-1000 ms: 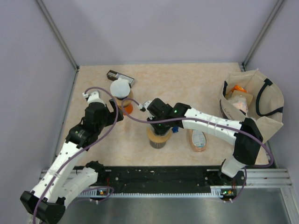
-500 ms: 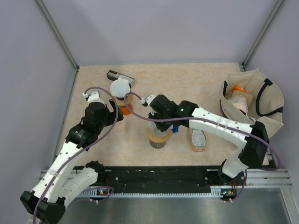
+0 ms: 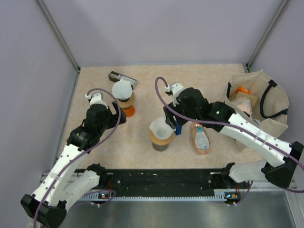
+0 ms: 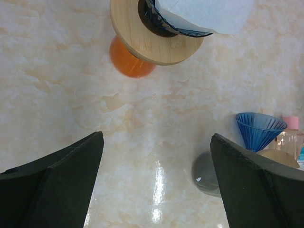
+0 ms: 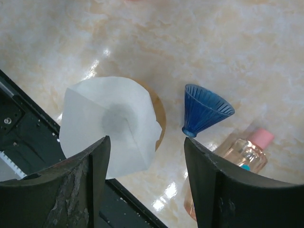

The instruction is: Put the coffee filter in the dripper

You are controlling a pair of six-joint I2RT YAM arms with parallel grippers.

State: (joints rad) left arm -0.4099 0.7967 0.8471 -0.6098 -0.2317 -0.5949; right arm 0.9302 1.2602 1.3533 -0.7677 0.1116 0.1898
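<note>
A white coffee filter (image 3: 158,127) sits opened in the wooden-collared dripper (image 3: 162,139) on a dark cup at the table's middle; the right wrist view has the filter (image 5: 110,124) covering most of the collar (image 5: 159,114). My right gripper (image 3: 172,118) hangs open above and to the right of it, nothing between its fingers (image 5: 146,147). My left gripper (image 3: 119,117) is wide open over bare table (image 4: 156,140), just short of a second dripper (image 4: 156,42) on an orange cup (image 4: 130,61) that also holds a white filter (image 4: 209,14).
A blue ribbed cone (image 3: 178,127) lies right of the middle dripper. A clear bottle with a pink cap (image 3: 200,138) lies beside it. A black box (image 3: 122,78) is at the back left. A cloth bag (image 3: 256,99) with items stands at the right edge.
My right gripper has opened, let go of the filter and drawn back up to the right, leaving the filter in the middle dripper. The left arm has not moved.
</note>
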